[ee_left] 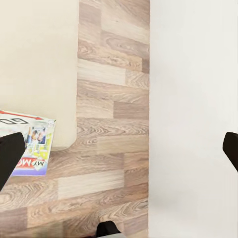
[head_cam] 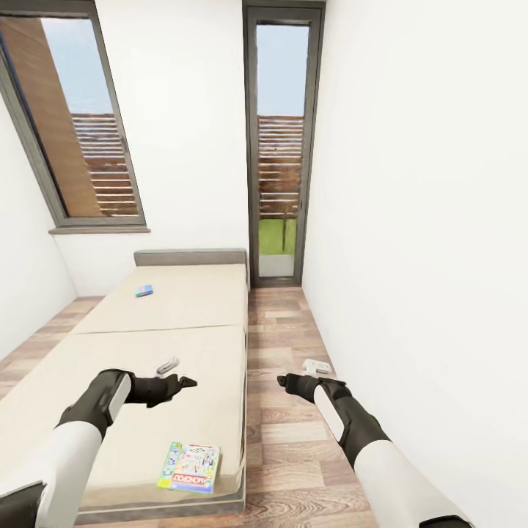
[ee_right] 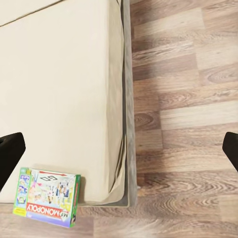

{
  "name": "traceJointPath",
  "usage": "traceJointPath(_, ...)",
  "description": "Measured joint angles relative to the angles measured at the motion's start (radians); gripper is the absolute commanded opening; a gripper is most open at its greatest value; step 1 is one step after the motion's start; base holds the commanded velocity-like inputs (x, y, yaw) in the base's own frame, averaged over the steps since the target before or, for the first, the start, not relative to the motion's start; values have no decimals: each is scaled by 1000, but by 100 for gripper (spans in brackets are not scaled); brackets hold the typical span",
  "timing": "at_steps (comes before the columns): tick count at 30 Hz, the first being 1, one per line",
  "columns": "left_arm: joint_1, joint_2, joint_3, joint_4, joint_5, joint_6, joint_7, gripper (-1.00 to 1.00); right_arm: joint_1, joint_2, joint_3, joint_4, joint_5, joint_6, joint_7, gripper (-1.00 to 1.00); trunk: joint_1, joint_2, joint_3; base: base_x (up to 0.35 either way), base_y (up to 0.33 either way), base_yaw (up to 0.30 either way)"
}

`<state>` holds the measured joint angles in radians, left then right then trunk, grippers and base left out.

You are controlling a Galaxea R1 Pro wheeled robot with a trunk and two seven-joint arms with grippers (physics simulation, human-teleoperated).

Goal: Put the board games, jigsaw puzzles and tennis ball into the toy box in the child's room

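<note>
- The bed (head_cam: 176,323), a beige two-part mattress on a grey frame, stands on a wood-plank floor (head_cam: 286,352) between white walls.
- A flat, glossy Monopoly box (head_cam: 189,467) lies at the mattress's near corner; a small blue box (head_cam: 144,290) lies near the headboard.
- Left gripper (head_cam: 189,382) and right gripper (head_cam: 281,379) hover empty, fingers spread.

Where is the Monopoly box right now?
In the head view the Monopoly box lies flat on the bed, at the near right corner of the mattress, close to the edge by the wood floor.
</note>
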<state>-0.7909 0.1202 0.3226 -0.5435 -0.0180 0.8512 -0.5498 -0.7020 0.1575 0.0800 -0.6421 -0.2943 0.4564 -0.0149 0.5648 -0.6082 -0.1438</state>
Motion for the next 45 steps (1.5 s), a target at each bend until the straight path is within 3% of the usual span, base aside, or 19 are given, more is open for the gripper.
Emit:
traceJointPath(3,0,-4,33,21,-1,-26,35,100,0,0,1,0,-1,0,-1,100,12,-21,-9,-217,0,0)
traceJointPath(7,0,-5,50,29,0,-38,60,100,0,-1,-1,-1,-2,-1,-3,100,27,-49,-22,-212,0,0)
traceJointPath(33,0,-7,67,33,2,-47,68,100,0,2,-7,-2,-9,9,5,100,127,-231,-104,-26,0,0)
traceJointPath(36,0,-6,100,33,3,-52,68,100,0,2,-7,-2,-11,9,19,100,138,-252,-113,-224,0,0)
traceJointPath(42,0,-5,214,35,2,-60,69,100,0,5,-7,-2,-12,7,38,100,161,-294,-132,-137,0,0)
traceJointPath(45,0,-5,237,35,1,-61,69,100,0,5,-6,-2,-11,6,41,100,173,-316,-141,-35,0,0)
